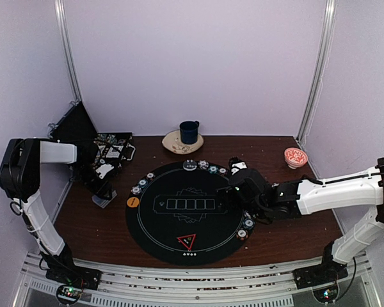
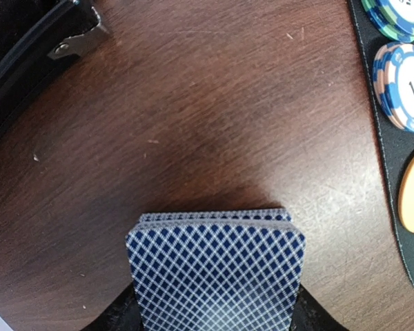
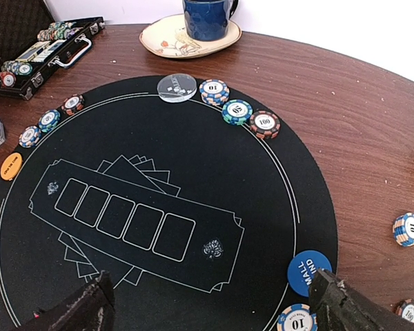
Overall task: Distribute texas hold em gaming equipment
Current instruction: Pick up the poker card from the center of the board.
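Brown wooden tabletop (image 1: 294, 224) carrying a round black mat (image 1: 160, 230).

- Deck of cards (image 2: 217, 276), blue lattice backs: clamped in the left gripper (image 1: 104, 190), over bare wood just left of the mat's edge.
- Right gripper (image 3: 214, 310): jaws spread wide, holding nothing, above the mat's right half.
- Chips (image 3: 237, 111): three in a row on the mat's far rim, three more on its left rim, others at the right, two off the mat on the wood.
- Clear disc (image 3: 176, 87): far rim, beside the chips.
- Orange disc (image 3: 11, 166): left rim.
- Blue disc (image 3: 308, 270): right rim.
- Triangle marker (image 1: 186, 242), red-edged: near rim.
- Open case (image 3: 34, 41): far left.
- Blue mug (image 3: 207, 17) on a plate (image 3: 165, 38): behind the mat.
- Red-patterned bowl (image 1: 295, 157): far right.
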{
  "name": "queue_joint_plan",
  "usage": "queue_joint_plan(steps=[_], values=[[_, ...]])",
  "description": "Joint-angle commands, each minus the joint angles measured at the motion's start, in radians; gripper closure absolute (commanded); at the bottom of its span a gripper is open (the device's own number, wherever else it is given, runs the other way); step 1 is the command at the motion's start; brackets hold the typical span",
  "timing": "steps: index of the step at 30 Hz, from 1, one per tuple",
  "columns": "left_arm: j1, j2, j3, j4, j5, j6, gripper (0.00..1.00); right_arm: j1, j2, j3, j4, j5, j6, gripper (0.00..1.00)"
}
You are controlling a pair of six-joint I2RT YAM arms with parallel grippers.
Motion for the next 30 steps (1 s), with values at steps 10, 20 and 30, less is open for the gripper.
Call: queue_joint_plan(steps=[10,20,30], values=[[-0.013,0.043,-0.029,-0.023,0.016,0.011,0.16,0.008,-0.011,0.017,0.001,0.027,-0.021,0.00],[-0.017,0.066,-0.042,0.006,-0.059,-0.021,0.24,0.008,-0.027,0.010,-0.002,0.022,-0.018,0.00],[-0.042,0.078,-0.069,0.011,-0.117,-0.016,0.24,0.009,-0.038,0.006,0.000,0.018,-0.020,0.00]])
